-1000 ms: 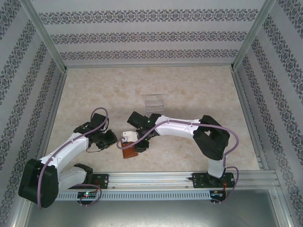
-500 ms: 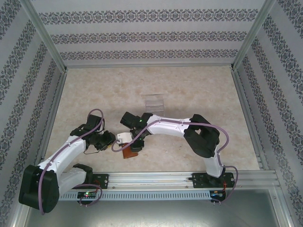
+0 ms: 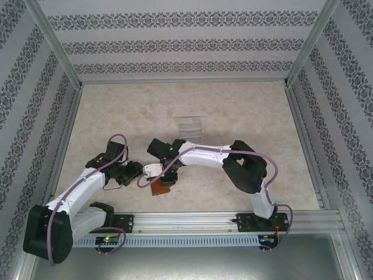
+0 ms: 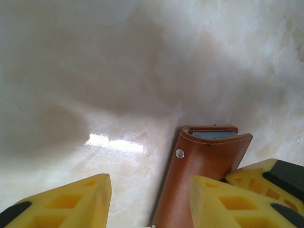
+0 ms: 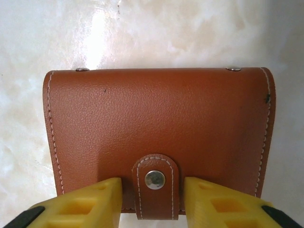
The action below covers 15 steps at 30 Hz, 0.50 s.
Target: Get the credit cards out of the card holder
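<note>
The card holder (image 5: 156,123) is a brown leather wallet, folded shut, lying near the table's front (image 3: 158,188). Its short strap tab (image 5: 155,190) is snapped down, and my right gripper (image 5: 153,192) stands open with a yellow finger on each side of the tab, narrow gaps between. From the left, my left gripper (image 4: 149,190) is open; its right finger (image 4: 223,199) lies over the card holder's (image 4: 199,175) side and its left finger is over bare table. Grey-blue lining shows at the wallet's far end. The credit cards are hidden inside.
A clear slotted rack (image 3: 189,126) stands behind the grippers at mid-table. Patterned walls close in the table on three sides, and an aluminium rail (image 3: 192,220) runs along the front. My right gripper's finger (image 4: 270,183) shows beside the left one.
My left gripper has hardly moved, but its jaws have spread apart. The right arm has shifted slightly left, its gripper staying over the wallet.
</note>
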Motion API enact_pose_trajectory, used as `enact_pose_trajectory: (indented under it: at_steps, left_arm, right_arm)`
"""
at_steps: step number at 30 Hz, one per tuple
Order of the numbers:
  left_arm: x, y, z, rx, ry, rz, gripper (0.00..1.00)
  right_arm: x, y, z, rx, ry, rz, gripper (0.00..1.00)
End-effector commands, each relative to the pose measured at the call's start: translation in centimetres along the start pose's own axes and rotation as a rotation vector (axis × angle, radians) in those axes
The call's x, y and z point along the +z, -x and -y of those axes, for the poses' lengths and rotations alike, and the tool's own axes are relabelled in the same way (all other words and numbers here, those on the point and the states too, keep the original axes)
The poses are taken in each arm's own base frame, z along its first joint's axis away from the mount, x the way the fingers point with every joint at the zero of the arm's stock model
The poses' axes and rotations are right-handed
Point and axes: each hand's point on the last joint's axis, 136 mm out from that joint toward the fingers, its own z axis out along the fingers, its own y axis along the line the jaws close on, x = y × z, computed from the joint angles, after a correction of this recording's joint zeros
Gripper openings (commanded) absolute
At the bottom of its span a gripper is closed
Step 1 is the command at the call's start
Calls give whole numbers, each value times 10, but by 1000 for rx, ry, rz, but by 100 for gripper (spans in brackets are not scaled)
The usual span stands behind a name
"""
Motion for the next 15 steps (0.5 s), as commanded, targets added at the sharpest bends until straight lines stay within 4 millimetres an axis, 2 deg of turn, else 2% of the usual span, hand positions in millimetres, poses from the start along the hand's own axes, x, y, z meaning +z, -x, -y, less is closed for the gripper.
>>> enact_pose_trajectory:
  at_steps: [1, 8, 15]
  left_arm:
    - [-2, 0, 10, 16, -63, -4, 47]
    - [10, -10, 22, -3, -163, -81, 46]
    - [16, -15, 29, -18, -215, -126, 40]
  right_arm:
    - [7, -4, -5, -22, 19, -36, 36]
    - [4, -1, -5, -23, 7, -9, 25]
    - [-2, 6, -4, -23, -27, 44, 17]
